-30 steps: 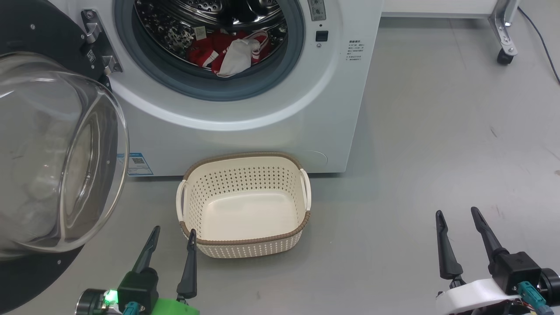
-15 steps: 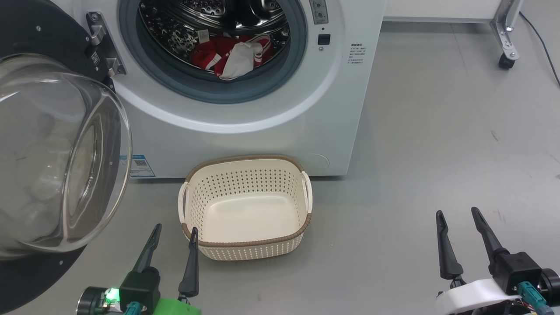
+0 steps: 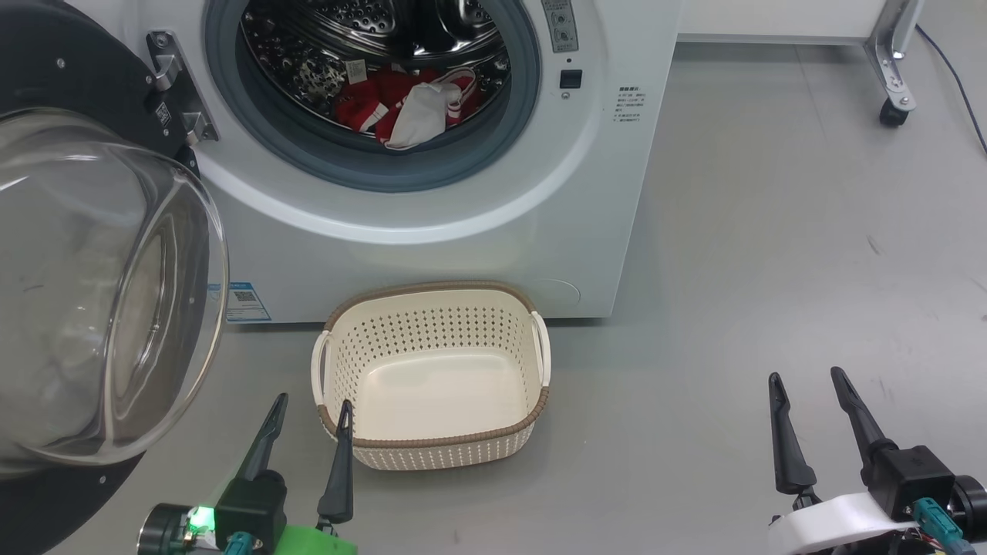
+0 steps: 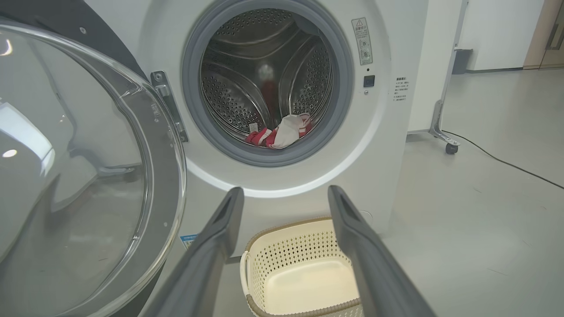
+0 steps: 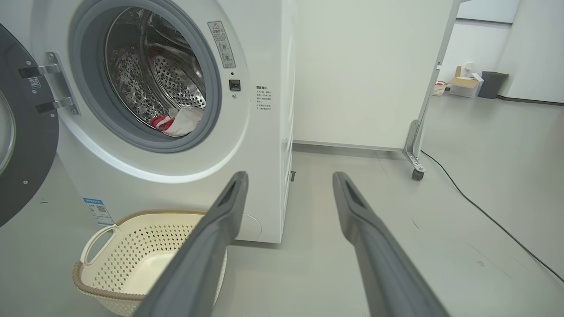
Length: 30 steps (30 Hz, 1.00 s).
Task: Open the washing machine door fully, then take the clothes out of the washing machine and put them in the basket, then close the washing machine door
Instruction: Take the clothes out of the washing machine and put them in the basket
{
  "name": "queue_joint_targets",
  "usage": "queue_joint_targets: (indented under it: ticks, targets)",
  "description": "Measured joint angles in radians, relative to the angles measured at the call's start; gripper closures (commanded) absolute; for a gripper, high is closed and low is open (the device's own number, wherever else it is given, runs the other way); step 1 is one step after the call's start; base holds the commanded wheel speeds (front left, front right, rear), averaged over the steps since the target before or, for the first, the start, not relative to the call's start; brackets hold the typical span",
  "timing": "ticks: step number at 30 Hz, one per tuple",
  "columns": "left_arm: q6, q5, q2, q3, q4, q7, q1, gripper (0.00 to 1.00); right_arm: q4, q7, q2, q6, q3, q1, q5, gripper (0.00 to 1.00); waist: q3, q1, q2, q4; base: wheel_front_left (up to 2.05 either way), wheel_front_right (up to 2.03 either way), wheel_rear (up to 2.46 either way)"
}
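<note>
Clothes (image 3: 409, 112): red-and-white heap at drum bottom, just behind gasket lip of washing machine (image 3: 463, 223)
Washing machine door (image 3: 100, 285): swung wide to left, glass bowl bulging near left gripper (image 3: 312, 401)
Basket (image 3: 432, 456): on floor at machine's front foot, nothing in it
Left gripper, right gripper (image 3: 805, 374): fingers spread wide, holding nothing
Step judged: fetch clothes; enter drum mouth centrally, dip over gasket, pinch top white piece
Room: floor right of machine open; left side crowded by door; left fingertip close to basket rim
</note>
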Motion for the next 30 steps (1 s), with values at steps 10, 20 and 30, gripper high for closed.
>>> queue_joint_targets:
  ticks: [10,20,30]
  targets:
    - [0.003,0.000,0.000,-0.006,-0.003,0.000,0.000,0.00,-0.001,0.000,0.003,0.000,-0.003,0.000,0.000,0.00,0.005,0.0000,0.0000,0.001,0.98,-0.97,0.00]
    - [0.004,0.015,-0.001,-0.015,-0.004,0.000,0.000,0.00,0.001,0.000,0.003,0.003,-0.003,0.000,0.000,0.00,-0.004,0.0000,0.0000,0.006,0.99,-0.99,0.00]
    - [0.004,0.014,-0.001,-0.015,0.005,0.000,0.001,0.00,0.004,0.000,0.004,0.009,-0.002,0.000,0.000,0.00,-0.014,0.0000,0.0000,0.003,0.64,-0.64,0.00]
